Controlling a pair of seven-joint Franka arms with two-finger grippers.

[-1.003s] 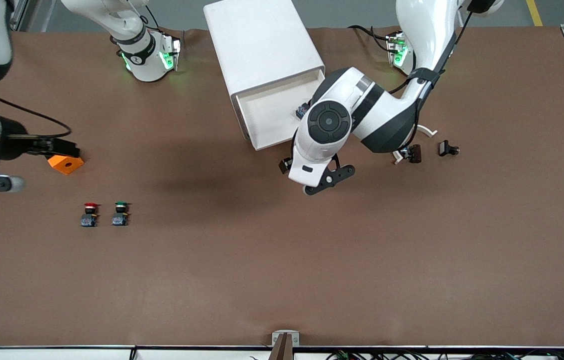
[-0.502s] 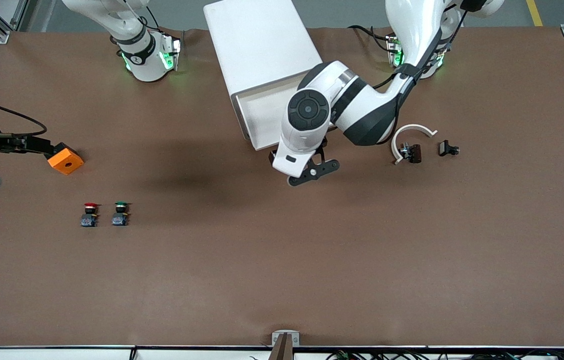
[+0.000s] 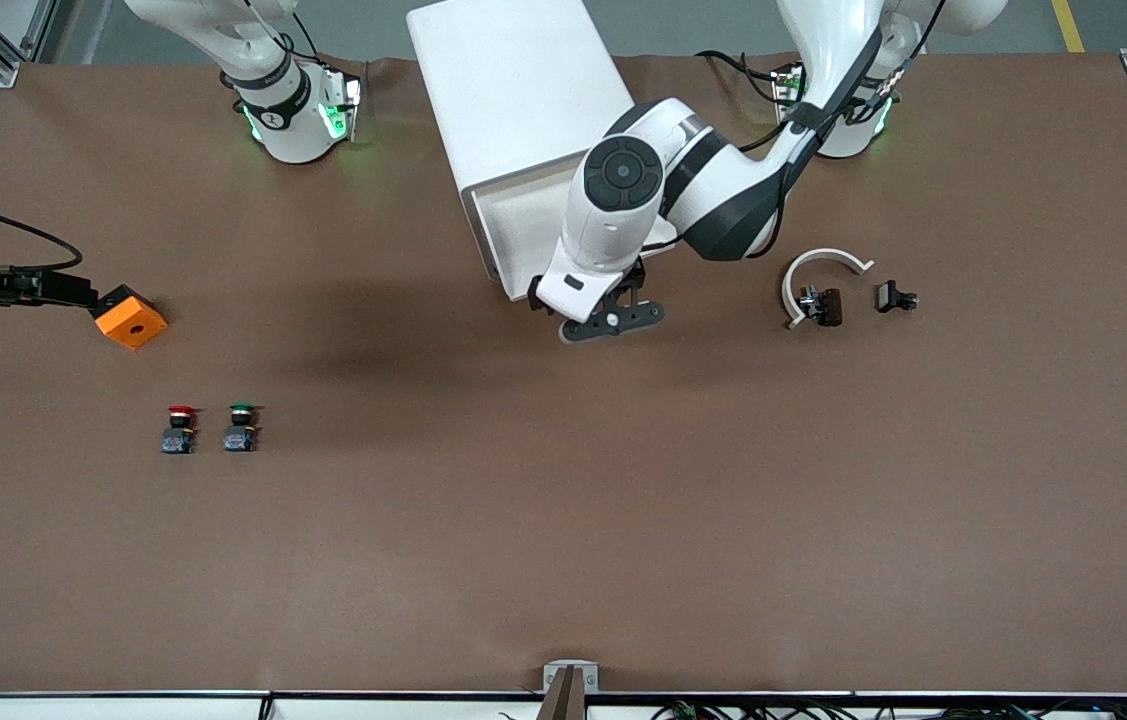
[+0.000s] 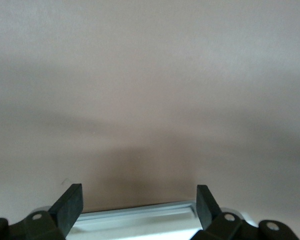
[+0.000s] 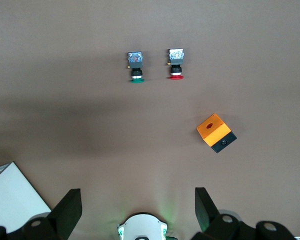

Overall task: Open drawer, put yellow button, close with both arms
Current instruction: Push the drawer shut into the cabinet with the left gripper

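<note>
Brown table cloth is spanned by both spread, empty grippers: the left gripper (image 3: 613, 322) is best squared against the open drawer (image 3: 523, 215), the unseen yellow button presumably inside, while the right gripper (image 5: 135, 212) waits high above the table.

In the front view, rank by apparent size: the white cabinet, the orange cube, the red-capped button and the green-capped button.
1. White cabinet, by far the largest.
2. Orange cube.
3. Red-capped button and green-capped button: they look alike, so no ranking between them.
</note>
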